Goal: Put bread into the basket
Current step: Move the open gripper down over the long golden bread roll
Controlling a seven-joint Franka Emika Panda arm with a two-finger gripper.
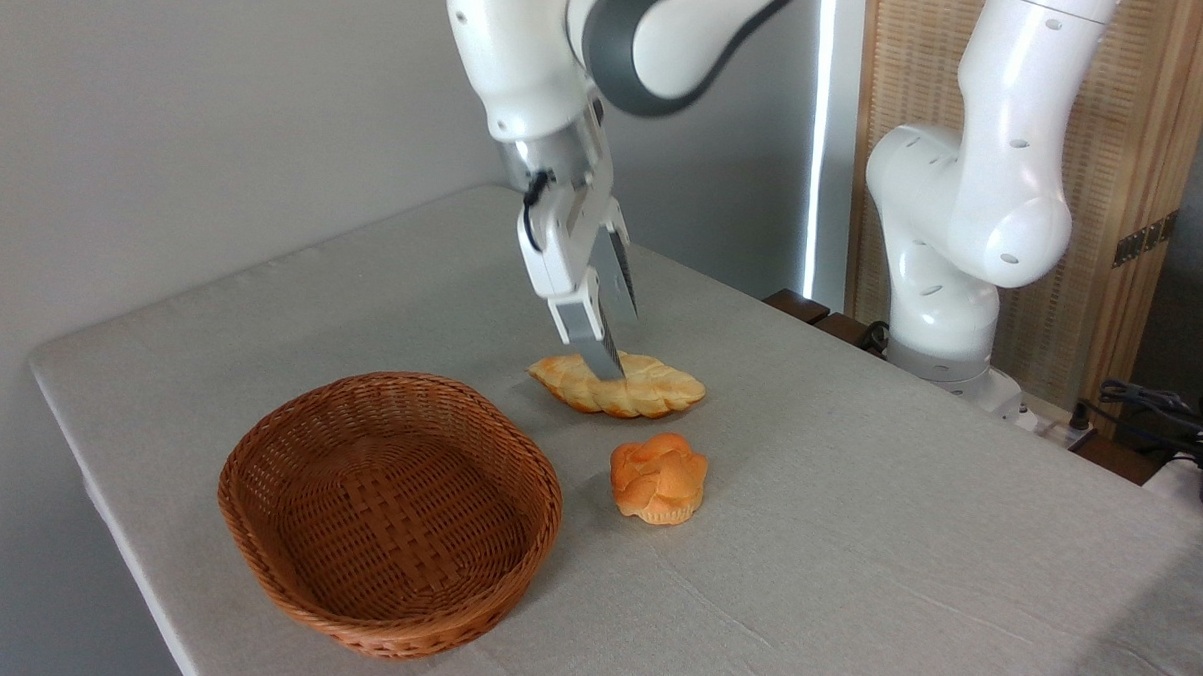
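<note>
I'm seeing my pincer (609, 350) reaching the bread (620, 387) on the tabletop (856, 507), fingers spread astride it; basket (257, 456) sitting apart.

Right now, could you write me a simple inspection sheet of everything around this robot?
Surface: grey cloth-covered table, slightly creased.
Job's things: golden-yellow braided loaf on the table; oval reddish-brown wicker basket, nothing inside.
Clutter: small round orange bun in front of the loaf.
Grippers: two-finger gripper down at the loaf's middle, one finger in front and one behind; fully open.
Cables: dark cables at far right.
Surroundings: plain wall, wooden slatted screen.
</note>
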